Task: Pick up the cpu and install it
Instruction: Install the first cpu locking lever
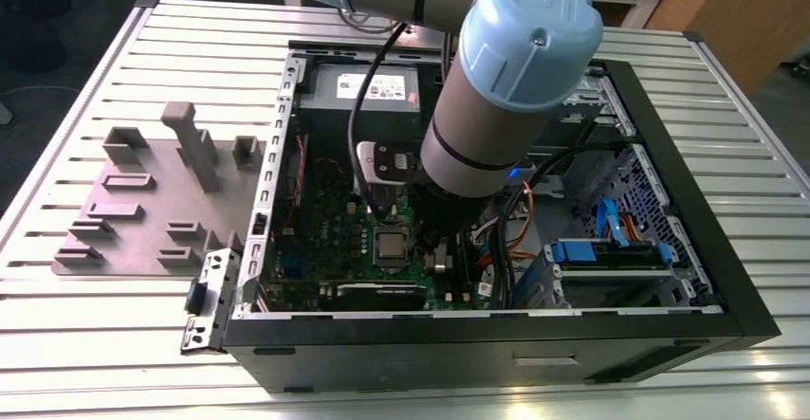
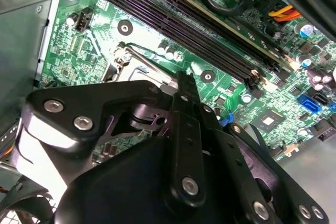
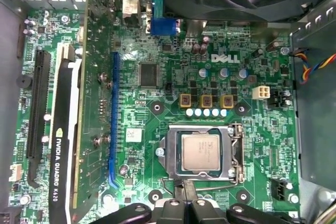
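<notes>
Open board above cpu [image 3: 201, 152]; graphics card [image 3: 79, 129] alongside.

The small square cpu [image 3: 201, 152] has a dull silvery metal top, the green motherboard [image 3: 157, 114] looks glossy, the black gripper [image 2: 181, 145] matt.

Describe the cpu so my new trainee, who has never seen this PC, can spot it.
Find the green motherboard in the open case. Near its middle sits a silver socket frame, and the cpu lies flat inside it. It is the one plain silvery-grey square; the chips around it are black and smaller.
</notes>
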Tool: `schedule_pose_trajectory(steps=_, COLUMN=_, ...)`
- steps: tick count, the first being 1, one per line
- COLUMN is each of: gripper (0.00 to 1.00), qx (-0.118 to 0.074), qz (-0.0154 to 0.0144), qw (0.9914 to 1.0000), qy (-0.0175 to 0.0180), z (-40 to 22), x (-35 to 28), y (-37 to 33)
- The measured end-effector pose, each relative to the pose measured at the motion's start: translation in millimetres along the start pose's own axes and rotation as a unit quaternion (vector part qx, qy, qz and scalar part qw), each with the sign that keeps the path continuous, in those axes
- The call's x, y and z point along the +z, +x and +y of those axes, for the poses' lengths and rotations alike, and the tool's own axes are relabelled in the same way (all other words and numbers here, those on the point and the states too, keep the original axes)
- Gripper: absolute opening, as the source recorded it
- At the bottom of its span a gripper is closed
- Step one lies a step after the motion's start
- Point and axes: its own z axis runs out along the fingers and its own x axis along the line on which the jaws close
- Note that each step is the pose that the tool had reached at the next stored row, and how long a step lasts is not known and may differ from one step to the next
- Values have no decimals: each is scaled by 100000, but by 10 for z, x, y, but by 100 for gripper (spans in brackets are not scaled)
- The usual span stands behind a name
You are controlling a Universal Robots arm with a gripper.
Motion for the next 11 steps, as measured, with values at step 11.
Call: schedule_pose_trajectory(steps=11, gripper=11, qx=49, qz=444, qw=99999, qy=44, z=-1, x=21, y=-20)
